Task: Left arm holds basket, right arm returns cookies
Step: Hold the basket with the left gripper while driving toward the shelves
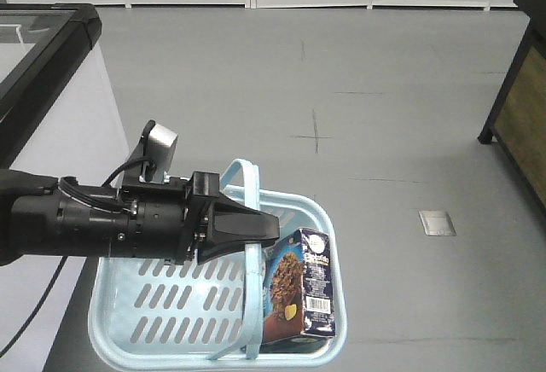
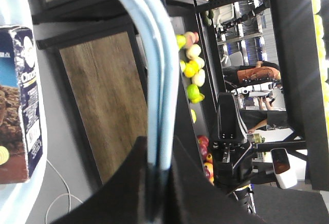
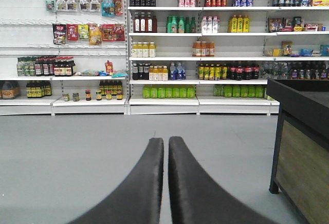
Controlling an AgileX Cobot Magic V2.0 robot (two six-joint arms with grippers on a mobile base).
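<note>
Blue basket point(image 1: 312, 205) handles point(image 2: 160, 80) pinched in left jaws | right jaws closed | cookies point(image 1: 299, 293) in basket

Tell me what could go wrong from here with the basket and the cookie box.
1. The basket seems to hang only by its two handles, pinched in the left gripper; it could swing or slip.
2. The cookie box stands close beside those handles, so the right gripper, shut and empty, may bump them when reaching in.
</note>
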